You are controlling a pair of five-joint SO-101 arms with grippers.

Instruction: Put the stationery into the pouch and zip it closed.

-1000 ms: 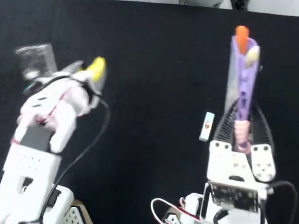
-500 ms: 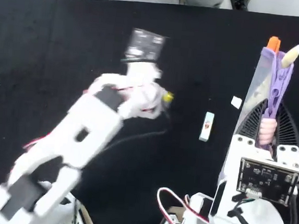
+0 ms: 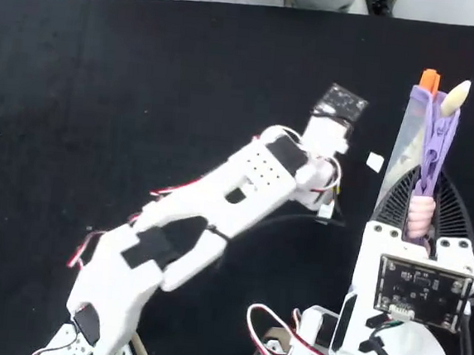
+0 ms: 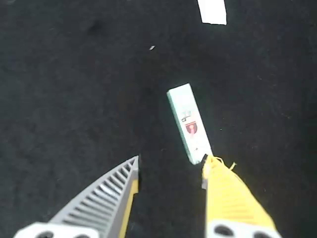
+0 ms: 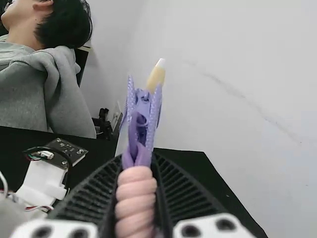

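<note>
At eraser (image 4: 189, 124): left end effector (image 4: 171, 159) apart | right end effector (image 5: 136, 159) clamped on pouch (image 5: 141, 114)

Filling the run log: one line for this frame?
left hand: open, over white-and-green rectangular eraser | right hand: shut on upright purple-edged pouch

1 eraser (image 4: 189, 124), 1 wht scrap (image 4: 212, 11), 1 purple obj. (image 5: 141, 124)

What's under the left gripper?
A small white-and-green eraser lies flat on the black table, between the open fingers, one end at the yellow finger's tip. In the high view the arm covers most of it.
</note>
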